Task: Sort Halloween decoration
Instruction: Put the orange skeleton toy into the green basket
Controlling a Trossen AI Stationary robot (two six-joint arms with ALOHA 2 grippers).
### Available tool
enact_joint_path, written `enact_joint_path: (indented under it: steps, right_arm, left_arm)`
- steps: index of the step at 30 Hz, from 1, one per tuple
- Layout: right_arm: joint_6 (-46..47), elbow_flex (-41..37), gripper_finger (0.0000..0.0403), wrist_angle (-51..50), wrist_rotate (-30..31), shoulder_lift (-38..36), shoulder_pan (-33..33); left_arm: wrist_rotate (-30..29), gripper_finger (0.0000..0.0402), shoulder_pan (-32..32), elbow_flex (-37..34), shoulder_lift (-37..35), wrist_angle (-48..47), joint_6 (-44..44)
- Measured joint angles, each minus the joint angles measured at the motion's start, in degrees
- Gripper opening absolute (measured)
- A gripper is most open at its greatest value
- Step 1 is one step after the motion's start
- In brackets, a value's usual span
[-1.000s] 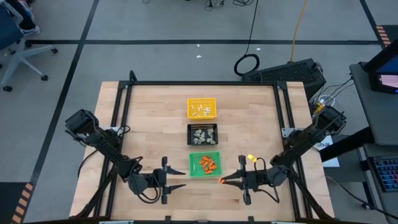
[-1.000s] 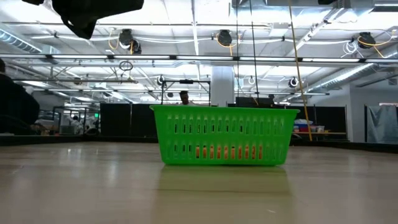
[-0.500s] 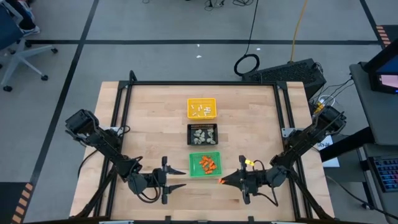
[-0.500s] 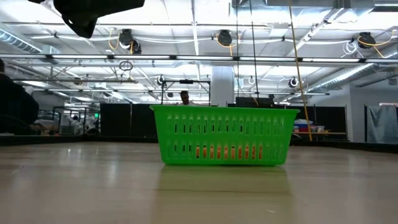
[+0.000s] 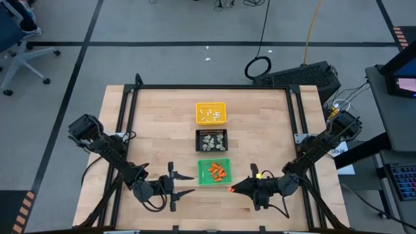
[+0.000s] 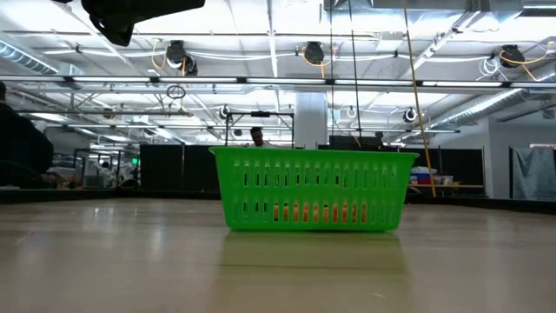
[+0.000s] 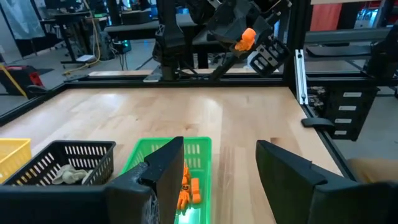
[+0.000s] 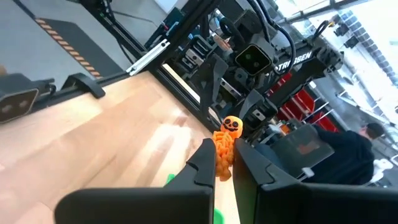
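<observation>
Delivery step, by the look of it: right gripper (image 5: pixel 230 189) has its jaws clamped on a small orange pumpkin-headed skeleton figure (image 8: pixel 225 145), held just beside the near-right corner of the green slotted plastic tray (image 5: pixel 214 171), high over the pale wooden worktop (image 5: pixel 156 123). Figure sits at the jaw tips, sticking out beyond them; pumpkin head farthest from the wrist, ribbed body back between the pads. Long axis runs roughly in line with the jaws, so head points forward toward the tray side. In the left wrist view it shows as an orange blob (image 7: pixel 247 38) pinched at the far gripper's tip.

Green tray already holds a heap of orange bits (image 5: pixel 217 171), so sorting of that kind looks well along. Beyond the jaws, further up the worktop: black slotted tray (image 5: pixel 212 140) with beige-grey lumps (image 5: pixel 212 140), then yellow slotted tray (image 5: pixel 210 112) with thin white sticks (image 5: pixel 210 116).

Next move likely: carry the jaw tips a little sideways and forward until over the green tray's opening, clear of the rim, then part them. Small thing, shallow-walled basket — a drop right at the rim may bounce out.

Left gripper (image 5: pixel 186 185) waits on the other side of the green tray, jaws apart and empty, tips aimed at the tray.
</observation>
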Motion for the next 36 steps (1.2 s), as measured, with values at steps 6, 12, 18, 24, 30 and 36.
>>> enact_joint_path:
  steps: [6, 12, 18, 24, 30, 36]
  right_arm:
    - [-1.26, 0.00, 0.0009, -0.01, 0.02, 0.00, 0.00]
    - [-0.86, 0.00, 0.0009, 0.01, 0.00, 0.00, 0.00]
    - [-0.82, 0.01, 0.0009, 0.01, 0.00, 0.00, 0.00]
    - [4.61, 0.02, 0.0009, 0.01, 0.00, 0.00, -0.01]
    - [11.41, 0.02, 0.0009, 0.02, 0.00, 0.00, -0.01]
    - [22.50, 0.02, 0.0009, 0.01, 0.02, 0.00, -1.47]
  left_arm:
    - [0.00, 0.0200, 0.00, 0.00, 0.00, -0.03, 0.00]
    - [0.00, 0.0200, 0.00, 0.00, 0.00, -0.07, 1.51]
    - [0.04, 0.0200, 0.00, 0.00, 0.00, -0.11, 7.00]
    - [0.09, 0.0200, 0.00, 0.00, 0.00, -0.10, 6.90]
    - [0.24, 0.0200, 0.00, 0.00, 0.00, -0.11, 6.87]
    - [0.28, 0.0200, 0.00, 0.00, 0.00, -0.13, 4.63]
